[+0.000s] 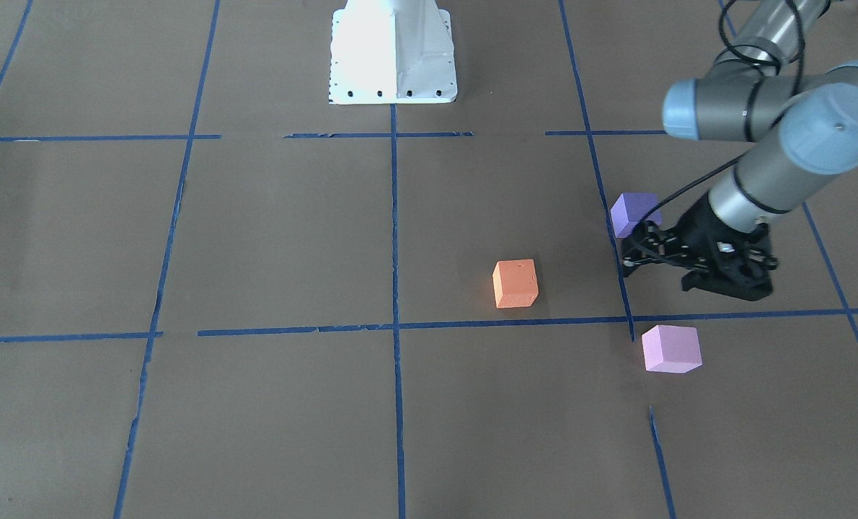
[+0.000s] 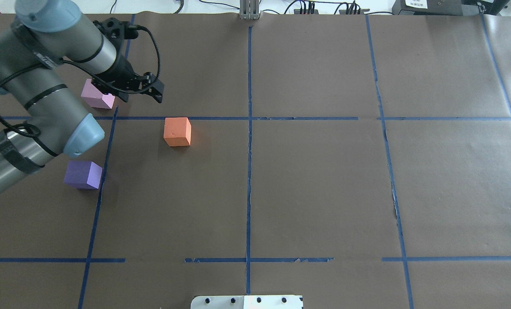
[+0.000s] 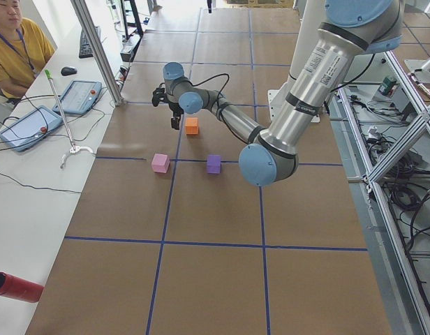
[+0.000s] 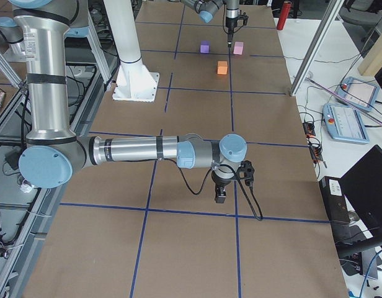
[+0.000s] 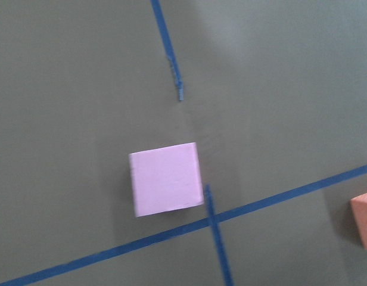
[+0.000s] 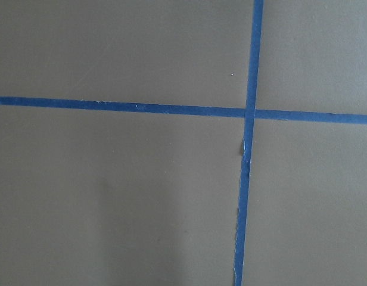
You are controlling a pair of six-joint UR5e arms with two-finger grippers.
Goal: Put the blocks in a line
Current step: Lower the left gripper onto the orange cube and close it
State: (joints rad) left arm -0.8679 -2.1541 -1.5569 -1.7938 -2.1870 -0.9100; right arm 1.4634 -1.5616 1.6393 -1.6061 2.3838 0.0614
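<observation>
Three blocks lie apart on the brown table. The orange block point(image 1: 515, 283) point(image 2: 177, 131) sits nearest the centre line. The violet-purple block point(image 1: 634, 213) point(image 2: 83, 174) is nearer the robot, partly behind the left arm in the front-facing view. The pale pink block point(image 1: 671, 349) point(image 2: 95, 95) is farthest from the robot and fills the middle of the left wrist view point(image 5: 165, 179). My left gripper point(image 1: 625, 258) point(image 2: 157, 91) hovers between the pink and orange blocks; it is open and holds nothing. My right gripper point(image 4: 221, 197) hangs low over bare table far from the blocks; it is open.
The white robot base point(image 1: 393, 54) stands at the table's near edge. Blue tape lines point(image 6: 250, 113) grid the brown paper. An operator point(image 3: 12, 42) sits at a side desk with tablets, and a red cylinder point(image 3: 16, 287) lies on that desk.
</observation>
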